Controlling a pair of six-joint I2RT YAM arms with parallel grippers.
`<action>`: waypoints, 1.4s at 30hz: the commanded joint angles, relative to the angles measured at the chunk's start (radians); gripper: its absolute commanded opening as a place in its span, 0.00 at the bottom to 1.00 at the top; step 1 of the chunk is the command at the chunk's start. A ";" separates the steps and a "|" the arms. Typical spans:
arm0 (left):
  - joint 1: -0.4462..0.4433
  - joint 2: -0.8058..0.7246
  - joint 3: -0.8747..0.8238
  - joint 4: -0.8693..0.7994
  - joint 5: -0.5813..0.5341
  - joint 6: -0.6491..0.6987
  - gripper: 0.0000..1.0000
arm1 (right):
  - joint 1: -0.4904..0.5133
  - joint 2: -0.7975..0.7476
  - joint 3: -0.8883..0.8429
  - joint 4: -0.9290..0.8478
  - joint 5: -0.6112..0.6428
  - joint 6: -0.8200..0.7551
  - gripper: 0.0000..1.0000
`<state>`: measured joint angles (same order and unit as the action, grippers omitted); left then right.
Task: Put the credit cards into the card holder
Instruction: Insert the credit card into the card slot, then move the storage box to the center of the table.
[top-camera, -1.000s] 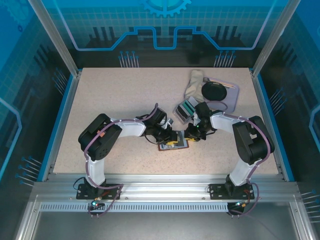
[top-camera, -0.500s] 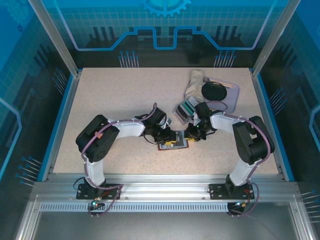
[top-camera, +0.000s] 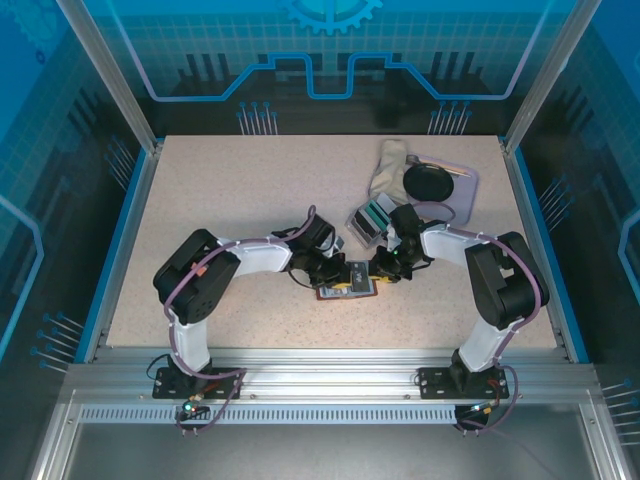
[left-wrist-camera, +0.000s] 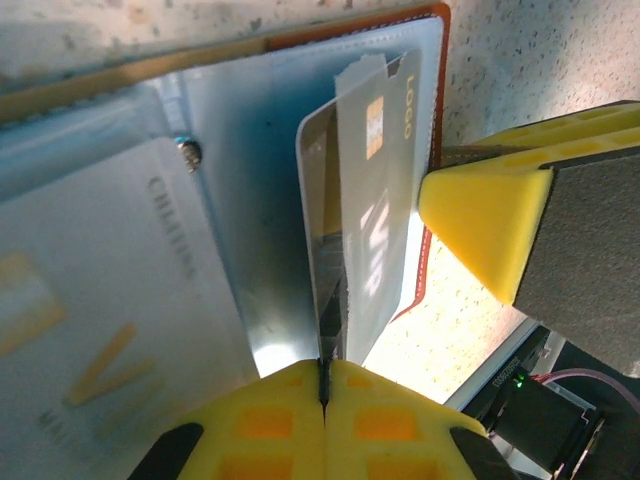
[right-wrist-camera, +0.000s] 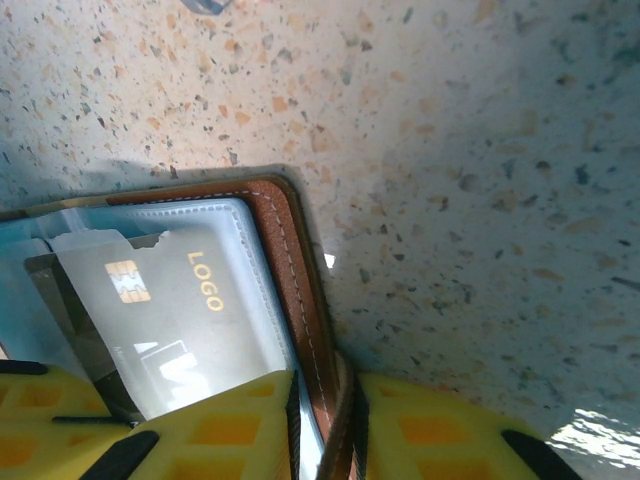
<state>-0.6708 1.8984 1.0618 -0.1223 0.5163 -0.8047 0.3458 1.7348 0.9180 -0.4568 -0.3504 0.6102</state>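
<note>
Left wrist view: my left end effector (left-wrist-camera: 325, 395) pinches the credit card (left-wrist-camera: 375, 200), my right end effector (right-wrist-camera: 322, 420) clamps the card holder (right-wrist-camera: 292, 262); skew could jam it.

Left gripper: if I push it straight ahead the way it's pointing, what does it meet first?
Most likely the card holder: the left gripper, shut on the pale credit card, points into its open inside. Depth is hard to judge.

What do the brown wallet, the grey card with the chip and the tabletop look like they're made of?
Brown folding wallet: probably leather or imitation, matte, with pale stitching along its rim. Pale grey card: likely glossy plastic, gold chip and lettering. Speckled tabletop: stone-look laminate or composite, unclear which.
</note>
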 joint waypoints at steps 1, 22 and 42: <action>-0.013 0.028 0.031 -0.003 0.011 0.010 0.05 | 0.004 0.040 -0.024 0.031 -0.010 0.011 0.22; -0.020 -0.121 0.008 -0.156 -0.135 0.070 0.41 | -0.015 -0.077 0.013 -0.055 0.058 -0.006 0.38; 0.119 -0.305 -0.067 -0.106 -0.340 -0.002 0.67 | -0.207 0.184 0.622 -0.217 0.158 -0.213 0.75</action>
<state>-0.5587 1.6402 1.0126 -0.2508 0.2276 -0.7879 0.1539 1.8416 1.4754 -0.6060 -0.1638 0.4351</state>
